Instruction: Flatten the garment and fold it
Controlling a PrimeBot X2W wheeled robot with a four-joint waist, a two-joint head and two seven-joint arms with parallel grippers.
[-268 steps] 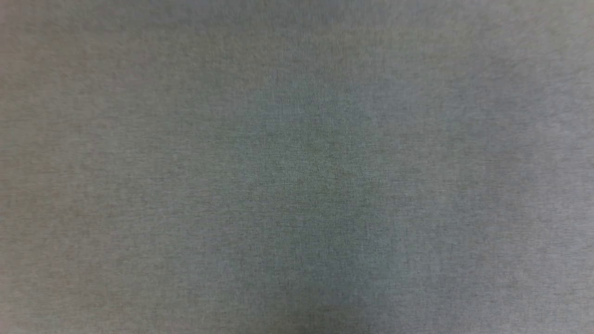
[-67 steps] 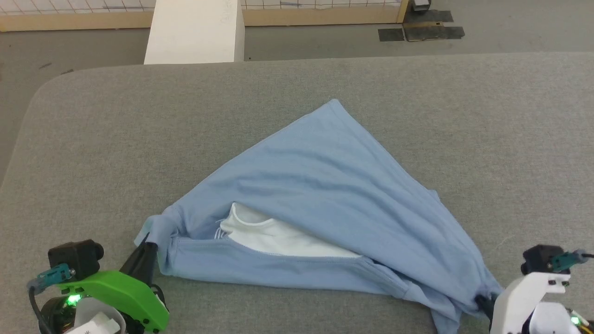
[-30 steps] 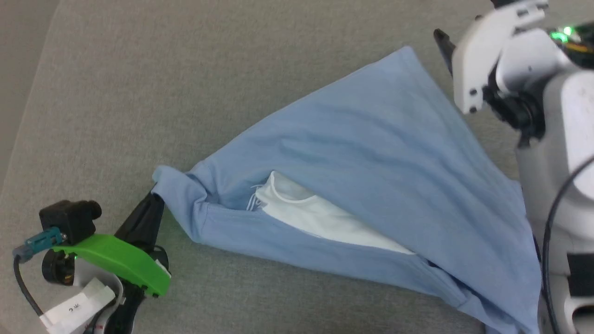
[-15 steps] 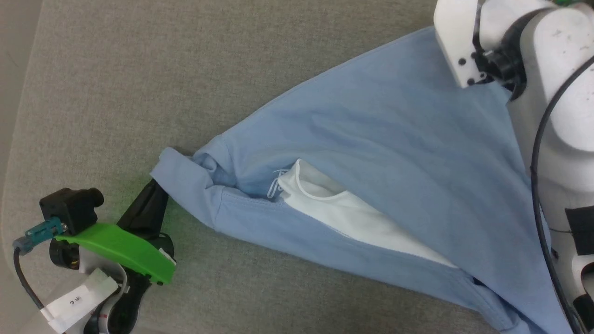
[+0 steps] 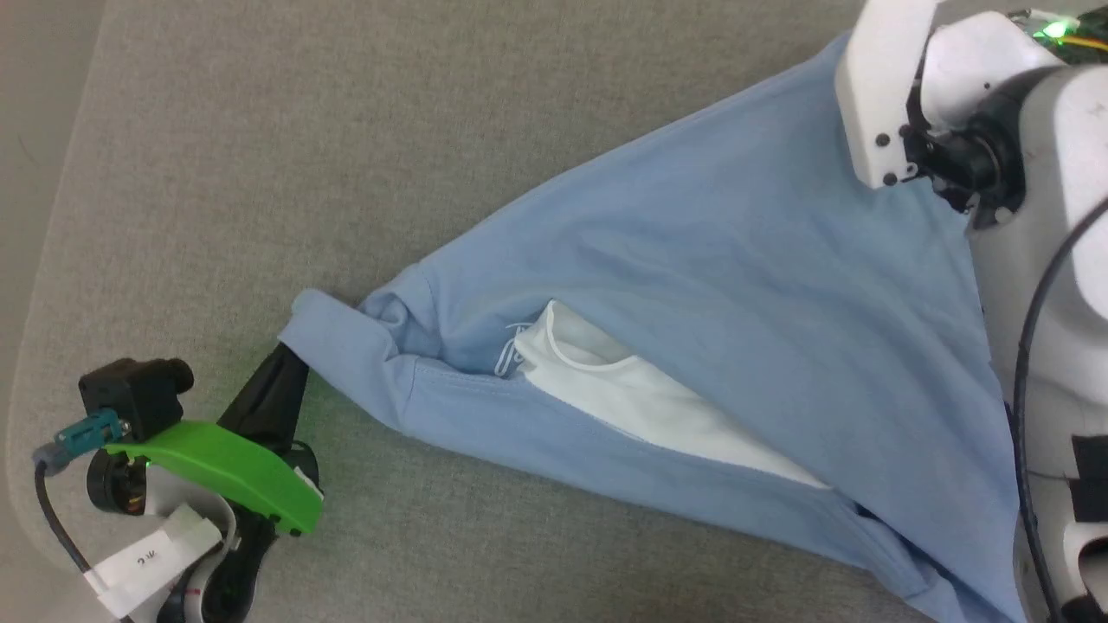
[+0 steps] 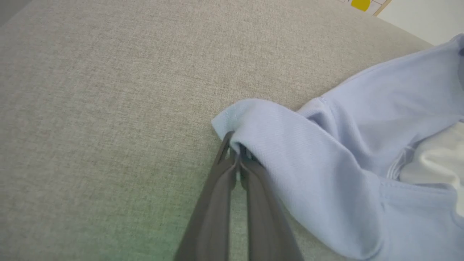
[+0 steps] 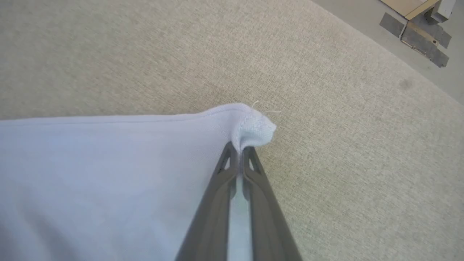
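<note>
Firmly, left gripper [image 6: 236, 154] pinches garment [image 5: 692, 285] sleeve; right gripper [image 7: 239, 149] pinches corner (rest partly behind forearm [image 5: 1056, 303]).

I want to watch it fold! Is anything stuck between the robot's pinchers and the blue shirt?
Nothing visible. The left gripper is shut on the garment at its sleeve end, the right gripper on a hemmed corner, with cloth directly in each grip.

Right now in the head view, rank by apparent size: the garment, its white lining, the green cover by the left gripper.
1. garment
2. white lining
3. green cover, slightly smaller-looking; it sits nearer the camera, so this pair is unsure.
</note>
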